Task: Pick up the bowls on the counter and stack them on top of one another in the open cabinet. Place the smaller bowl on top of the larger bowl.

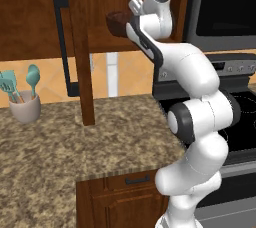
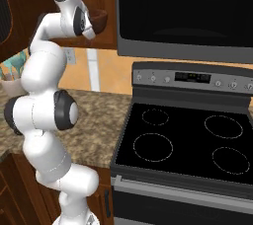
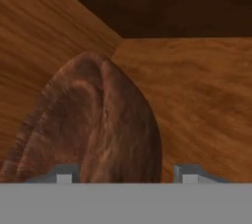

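Right now my gripper (image 3: 123, 176) is open around the rim of a bowl (image 3: 93, 125) inside the cabinet (image 3: 197, 100) (just ahead of the fingers); rigid, smooth wood, likely slippery, so I'd grip the rim

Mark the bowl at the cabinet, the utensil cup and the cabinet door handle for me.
bowl (image 1: 117, 23): left base view, dark side wall left of the arm.
utensil cup (image 1: 25, 108): left base view, front of the white wall.
cabinet door handle (image 1: 63, 42): left base view, middle of the black bar.

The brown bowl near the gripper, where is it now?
The bowl is up at the open cabinet, just left of the gripper in the left base view, above the counter; the hand view shows it close before the fingertips.
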### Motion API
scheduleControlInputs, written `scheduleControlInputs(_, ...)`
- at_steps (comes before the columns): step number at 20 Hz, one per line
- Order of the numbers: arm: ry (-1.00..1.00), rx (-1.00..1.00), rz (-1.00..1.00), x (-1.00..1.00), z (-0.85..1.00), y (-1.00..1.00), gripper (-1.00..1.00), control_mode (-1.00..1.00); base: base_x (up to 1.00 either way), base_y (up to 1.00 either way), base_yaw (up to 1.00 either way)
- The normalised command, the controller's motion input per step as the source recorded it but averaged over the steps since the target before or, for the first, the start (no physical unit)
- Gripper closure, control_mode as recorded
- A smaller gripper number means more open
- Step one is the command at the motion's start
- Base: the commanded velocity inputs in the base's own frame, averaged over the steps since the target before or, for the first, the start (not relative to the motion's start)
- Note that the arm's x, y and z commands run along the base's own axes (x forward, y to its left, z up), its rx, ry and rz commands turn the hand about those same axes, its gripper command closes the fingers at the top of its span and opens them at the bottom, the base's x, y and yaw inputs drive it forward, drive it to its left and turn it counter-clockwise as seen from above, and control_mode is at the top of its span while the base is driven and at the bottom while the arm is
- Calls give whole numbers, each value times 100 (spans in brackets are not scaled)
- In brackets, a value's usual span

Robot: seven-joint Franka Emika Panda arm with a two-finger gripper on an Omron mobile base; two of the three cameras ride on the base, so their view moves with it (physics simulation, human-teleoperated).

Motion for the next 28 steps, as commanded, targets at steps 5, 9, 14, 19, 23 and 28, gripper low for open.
scheduleControlInputs(5,-15,0,0,-30,19,0,-100,-100,0,0,0)
scheduleControlInputs(9,-9,0,0,-88,5,0,-100,-100,0,0,0)
scheduleControlInputs(14,0,0,3,-100,-3,-10,-100,-100,0,0,0)
scheduleControlInputs(19,2,0,4,-100,-35,-29,-100,-100,0,0,0)
scheduleControlInputs(23,13,-1,3,-100,-65,-39,-100,-100,0,0,0)
scheduleControlInputs(28,16,-1,2,-100,-76,-44,-100,-100,0,0,0)
